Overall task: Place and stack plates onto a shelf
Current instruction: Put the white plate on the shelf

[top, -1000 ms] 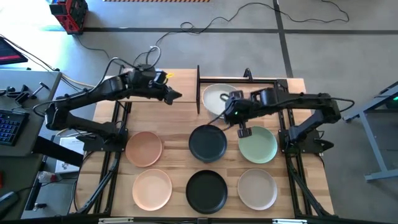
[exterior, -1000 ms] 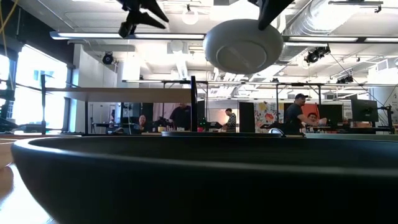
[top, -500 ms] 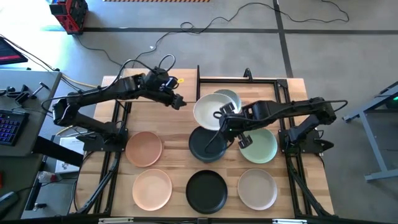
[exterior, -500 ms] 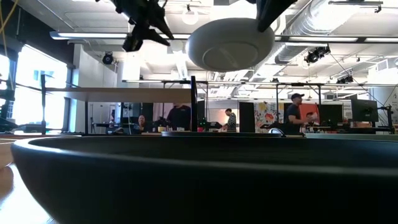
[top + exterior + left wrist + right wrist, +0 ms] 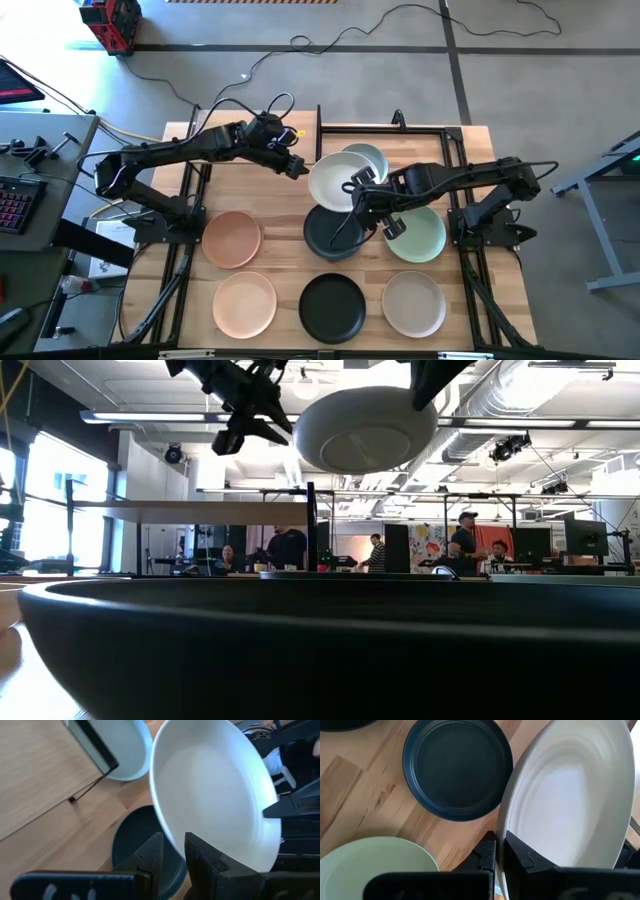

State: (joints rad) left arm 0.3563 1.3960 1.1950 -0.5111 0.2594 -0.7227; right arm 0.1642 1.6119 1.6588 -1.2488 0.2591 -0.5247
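Observation:
My right gripper [image 5: 358,190] is shut on the white plate [image 5: 335,180], which is held in the air above a black plate [image 5: 328,242]. My left gripper [image 5: 300,170] has reached the white plate's left rim. In the left wrist view its fingers [image 5: 150,857] stand on either side of that rim [image 5: 170,837] with a narrow gap. A pale blue-grey plate [image 5: 372,155] lies flat on the table at the far side, beside a black frame bar [image 5: 319,140]. The shelf board [image 5: 190,512] shows in the low view. My right gripper pinches the white plate's right rim [image 5: 503,827] between its two fingers, one on the upper face and one underneath. The fingers come slanting down from the table's right. The plate is lifted clear and tilted. My left gripper straddles the left rim; I cannot tell whether it touches.
Two peach-pink plates [image 5: 232,238] [image 5: 245,305], a second black plate [image 5: 333,307], a pale green plate [image 5: 422,235] and a beige plate [image 5: 413,303] lie on the tabletop. The near black plate [image 5: 320,640] fills the low view's foreground. People stand in the room beyond.
My right gripper has carried the white plate off the blue-grey plate, toward the table's left and near side, until it hangs over the black plate. My left gripper has moved right and nearer, up to the plate's left rim. The blue-grey plate now lies uncovered.

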